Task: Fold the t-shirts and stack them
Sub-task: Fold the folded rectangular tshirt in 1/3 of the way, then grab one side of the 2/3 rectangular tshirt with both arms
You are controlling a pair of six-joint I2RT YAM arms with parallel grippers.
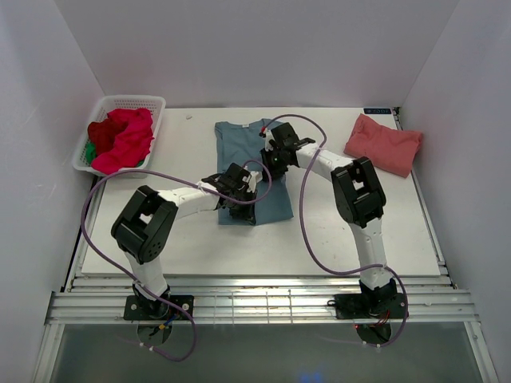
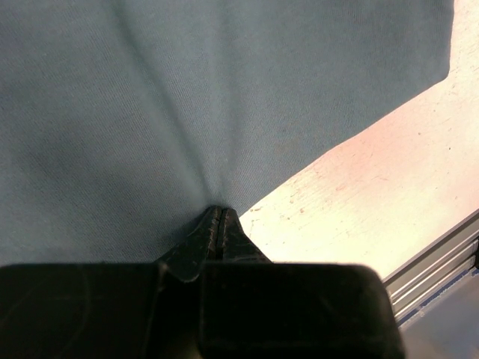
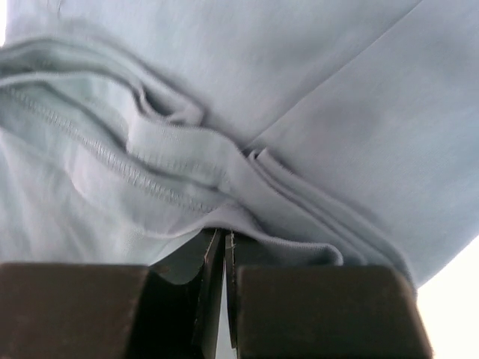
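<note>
The teal-blue t-shirt lies folded lengthwise in the middle of the table. My left gripper is shut on its near bottom edge; in the left wrist view the cloth puckers into the closed jaws. My right gripper is shut on the shirt's far right part; in the right wrist view the jaws pinch a hemmed, layered fold. A salmon-pink t-shirt lies folded at the back right. Red/magenta shirts with a bit of green fill the basket.
The white lattice basket stands at the back left. Purple cables loop over the table beside each arm. The table's near edge with metal rails runs just below the shirt. White walls enclose three sides.
</note>
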